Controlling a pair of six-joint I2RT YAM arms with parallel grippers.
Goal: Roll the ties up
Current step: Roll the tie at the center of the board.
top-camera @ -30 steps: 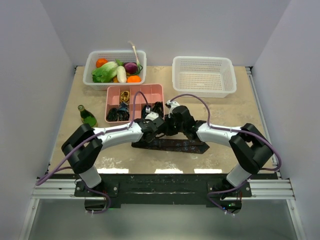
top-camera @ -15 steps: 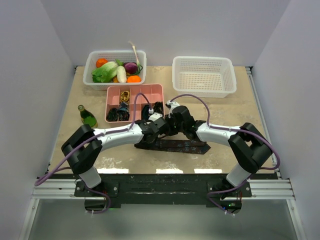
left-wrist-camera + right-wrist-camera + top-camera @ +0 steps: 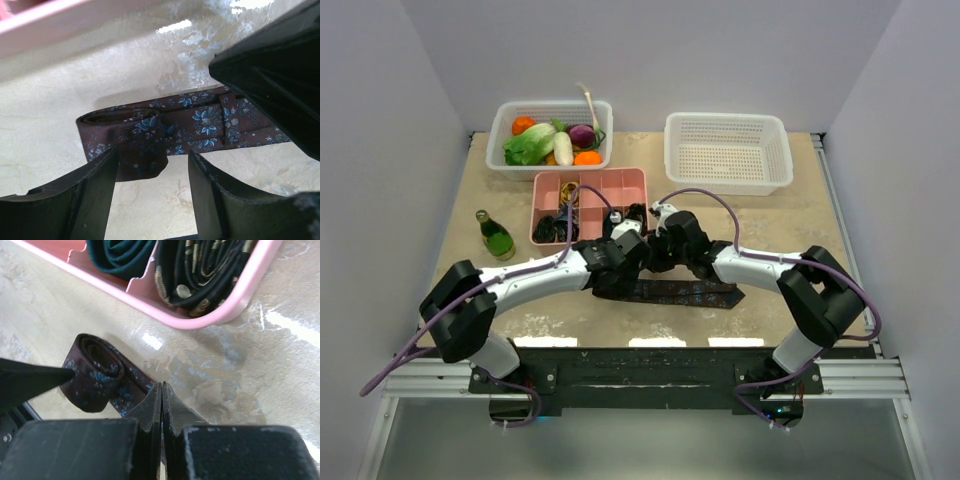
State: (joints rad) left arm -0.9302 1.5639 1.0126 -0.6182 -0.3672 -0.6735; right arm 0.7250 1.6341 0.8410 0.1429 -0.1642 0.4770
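A maroon tie with blue flowers (image 3: 685,293) lies flat on the table, its left end rolled into a small coil (image 3: 131,131), also in the right wrist view (image 3: 92,372). My left gripper (image 3: 152,200) is open and empty, its fingers (image 3: 75,197) standing just short of the coil on its near side; from above it is at the tie's left end (image 3: 615,275). My right gripper (image 3: 161,387) is shut, its tips held above the table just behind the flat strip. Rolled ties (image 3: 200,270) sit in the pink tray.
The pink compartment tray (image 3: 638,178) stands just behind the tie, its rim (image 3: 200,322) close to my right fingers. A green bottle (image 3: 496,234) stands to its left. A basket of vegetables (image 3: 550,130) and an empty white basket (image 3: 727,150) stand at the back.
The left arm's elbow has swung out to the left and lower, and its gripper has turned a little. The right arm has barely moved.
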